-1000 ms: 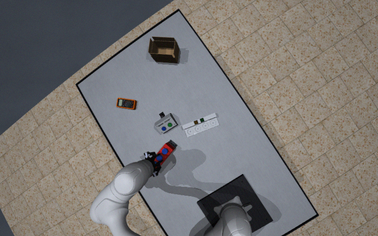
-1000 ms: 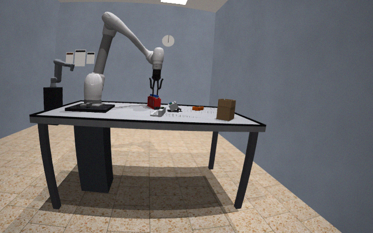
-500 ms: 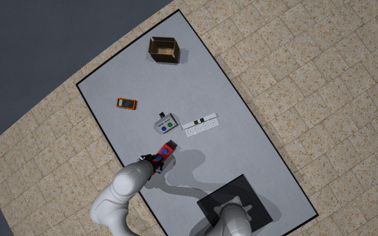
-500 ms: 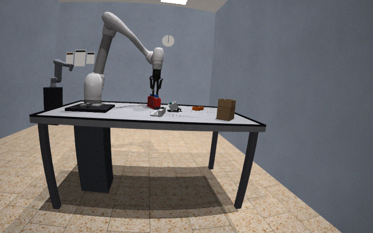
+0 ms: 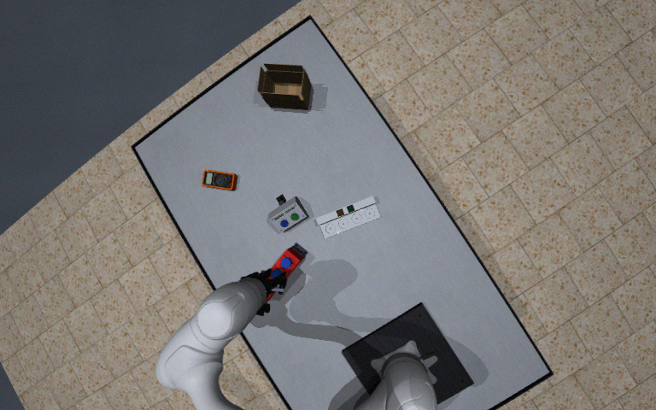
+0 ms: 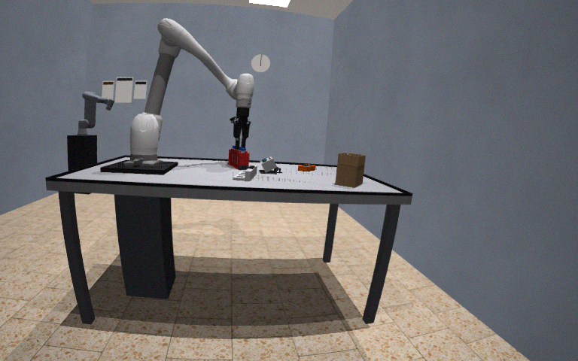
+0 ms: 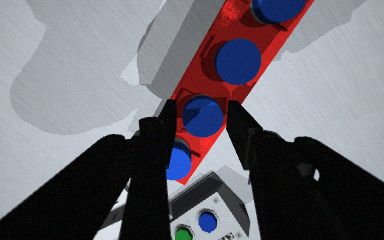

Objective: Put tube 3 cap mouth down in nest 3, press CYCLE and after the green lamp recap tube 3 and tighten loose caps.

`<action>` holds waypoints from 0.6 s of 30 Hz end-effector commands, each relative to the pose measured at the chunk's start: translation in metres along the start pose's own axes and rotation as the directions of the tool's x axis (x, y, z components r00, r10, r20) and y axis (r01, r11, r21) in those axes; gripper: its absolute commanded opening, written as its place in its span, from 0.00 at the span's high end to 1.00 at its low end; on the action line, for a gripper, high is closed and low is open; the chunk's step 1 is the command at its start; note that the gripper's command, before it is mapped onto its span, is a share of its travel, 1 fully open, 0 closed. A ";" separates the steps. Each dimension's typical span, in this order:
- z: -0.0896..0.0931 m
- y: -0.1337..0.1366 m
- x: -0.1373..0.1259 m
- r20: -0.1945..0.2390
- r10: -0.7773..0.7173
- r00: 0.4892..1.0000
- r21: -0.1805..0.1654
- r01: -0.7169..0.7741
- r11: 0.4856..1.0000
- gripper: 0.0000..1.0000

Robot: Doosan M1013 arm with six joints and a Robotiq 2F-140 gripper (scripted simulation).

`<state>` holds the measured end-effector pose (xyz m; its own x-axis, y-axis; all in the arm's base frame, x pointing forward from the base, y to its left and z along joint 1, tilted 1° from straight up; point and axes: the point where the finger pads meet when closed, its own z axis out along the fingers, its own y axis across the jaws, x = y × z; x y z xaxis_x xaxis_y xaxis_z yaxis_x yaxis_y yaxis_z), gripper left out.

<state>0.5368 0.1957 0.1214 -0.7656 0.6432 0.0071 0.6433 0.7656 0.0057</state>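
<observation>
— Where do the jaws stand?

— Apart. In my wrist view the left finger (image 7: pixel 167 125) is just off cap 3 (image 7: pixel 202 116) and the right finger (image 7: pixel 240 130) is the same on its side. So the gripper (image 7: pixel 202 119) straddles the cap and grips nothing. The cap sits on its tube in the station (image 7: pixel 200 75).

— How would you take it?

— I'd centre first, close evenly on its sides, then unscrew without dragging the station. Cap 4 (image 7: pixel 177 162) looks close to the left finger, so I'd stay vertical. The tray (image 5: pixel 348 223) lies further right, near the keys.
</observation>
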 end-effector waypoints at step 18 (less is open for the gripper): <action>-0.001 0.001 0.000 -0.001 0.531 0.847 -0.003 -0.531 0.847 0.59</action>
<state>0.5371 0.1960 0.1214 -0.5062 0.8620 0.0254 0.8624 0.5062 0.0076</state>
